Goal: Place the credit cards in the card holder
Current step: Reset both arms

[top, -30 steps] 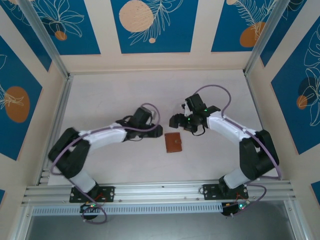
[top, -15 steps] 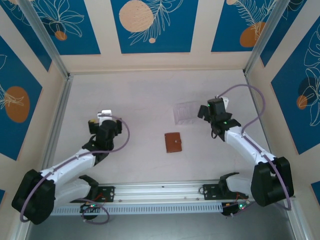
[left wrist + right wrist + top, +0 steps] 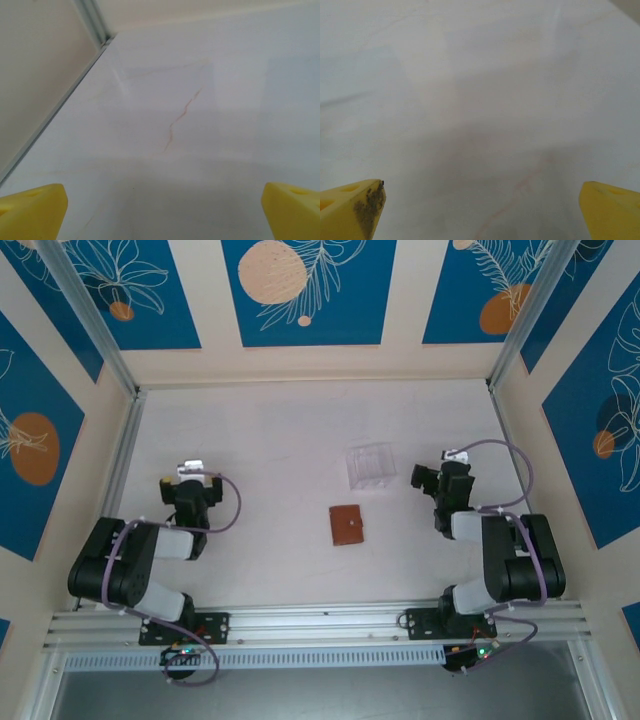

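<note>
The card holder [image 3: 347, 525], a small reddish-brown wallet, lies folded shut on the white table near the middle. The credit cards are out of view. My left gripper [image 3: 190, 472] is folded back at the left, well away from the wallet. In the left wrist view its yellow fingertips [image 3: 31, 211] stand wide apart over bare table, so the left gripper [image 3: 162, 215] is open and empty. My right gripper [image 3: 447, 462] is pulled back at the right. It too is open and empty [image 3: 480, 210], with one yellow fingertip [image 3: 351, 210] at each lower corner.
A clear plastic box [image 3: 371, 465] stands just behind and to the right of the wallet, left of the right gripper. Metal rails [image 3: 115, 470] run along the table's sides, and an aluminium bar [image 3: 320, 620] crosses the near edge.
Both arms have drawn back from the middle beside the wallet to folded poses at their own sides. This has uncovered the clear box. Both grippers have opened wider.
</note>
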`<state>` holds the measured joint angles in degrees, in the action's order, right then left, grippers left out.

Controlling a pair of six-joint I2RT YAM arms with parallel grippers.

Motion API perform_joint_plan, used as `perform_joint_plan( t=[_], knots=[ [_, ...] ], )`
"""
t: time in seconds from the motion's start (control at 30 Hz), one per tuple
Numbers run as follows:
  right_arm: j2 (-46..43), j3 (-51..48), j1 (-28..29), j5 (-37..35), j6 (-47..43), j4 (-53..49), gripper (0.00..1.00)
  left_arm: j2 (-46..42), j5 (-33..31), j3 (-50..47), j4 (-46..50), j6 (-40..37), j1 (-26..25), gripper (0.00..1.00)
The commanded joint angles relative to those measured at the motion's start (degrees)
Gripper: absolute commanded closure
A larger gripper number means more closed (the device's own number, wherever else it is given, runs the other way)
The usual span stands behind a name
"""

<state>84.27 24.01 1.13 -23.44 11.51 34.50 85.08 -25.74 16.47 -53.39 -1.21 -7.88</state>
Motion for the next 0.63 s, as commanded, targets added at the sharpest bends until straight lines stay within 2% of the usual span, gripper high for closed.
perform_joint_plan(
  t=[0.0,0.03,0.07,0.1,0.13,0.17,0.2,0.27,0.33,0.37,0.4,0.43,0.6],
  knots=[
    [1.9,-0.2,0.0,12.2,-4.3,11.1,0.01,6.4,12.3,1.4,-10.7,0.9,3.6,0.0],
    [4.4,-2.6,0.1,11.4,-4.1,19.4,0.01,3.8,13.8,2.2,-5.4,1.6,3.7,0.0],
    [3.1,-2.1,0.7,9.9,-4.4,15.2,0.01,2.5,13.0,3.8,1.3,2.2,3.7,0.0],
    [2.5,-0.6,0.8,10.1,-4.5,11.4,0.01,4.8,12.9,3.3,-3.8,0.9,3.4,0.0],
    [3.8,-1.4,0.6,10.9,-4.7,15.6,0.01,4.7,12.9,3.0,-5.1,0.8,3.2,0.0],
    [3.2,-1.0,0.6,10.8,-4.7,13.4,0.01,3.1,12.8,3.0,-1.9,1.2,3.2,0.0],
    [2.9,-0.7,0.1,11.7,-4.4,12.7,0.01,3.3,11.2,2.0,-3.8,1.1,2.8,0.0],
    [2.8,-0.8,0.3,11.3,-4.5,12.5,0.01,4.2,12.1,1.2,-7.5,0.3,2.6,0.0],
    [3.1,-1.0,0.5,11.1,-4.7,13.5,0.01,4.5,18.4,1.4,-7.2,-2.6,2.1,0.0],
    [2.9,-1.1,0.4,11.3,-4.6,13.1,0.01,4.6,21.2,2.8,-4.5,-3.8,2.1,0.0],
    [3.1,-1.1,0.4,11.1,-4.7,13.9,0.01,4.0,22.7,5.6,2.1,-3.6,2.2,0.0],
    [2.9,-1.0,0.3,11.2,-4.6,13.1,0.01,4.6,24.4,6.1,2.0,-2.7,3.4,0.0],
    [2.9,-1.1,0.4,11.2,-4.6,13.4,0.01,4.1,23.8,5.5,1.3,-2.4,3.7,0.0]
  ],
)
